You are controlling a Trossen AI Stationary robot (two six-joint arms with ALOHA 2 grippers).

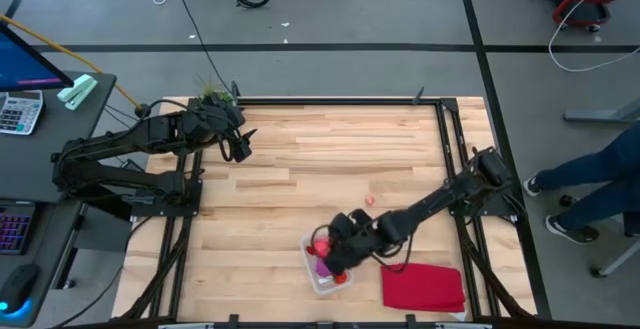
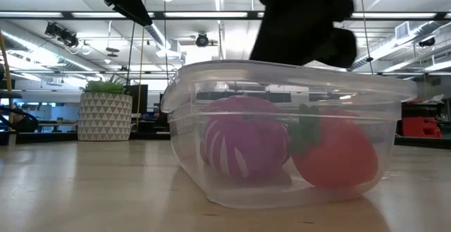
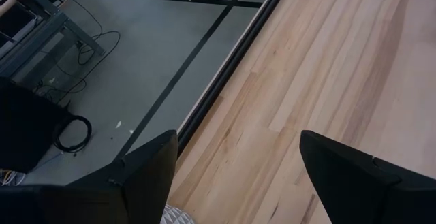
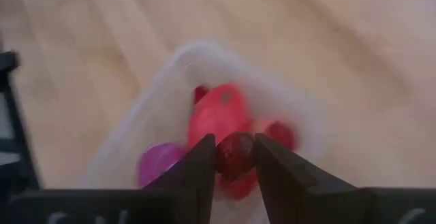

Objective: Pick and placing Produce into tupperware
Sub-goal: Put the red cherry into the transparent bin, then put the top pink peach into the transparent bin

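In the clear tupperware [image 2: 282, 130]: purple striped piece [image 2: 246, 147], red piece [image 2: 338, 154].

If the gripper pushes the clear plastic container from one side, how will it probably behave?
The tupperware looks thin-walled and light, so it would probably slide on the smooth wooden table rather than tip; its base is wide and low. Its walls may flex a little. The produce inside might roll when it moves.

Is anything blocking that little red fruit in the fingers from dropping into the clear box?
Nothing visible does. The right gripper holds the small red piece directly above the open tupperware, which has no lid on.
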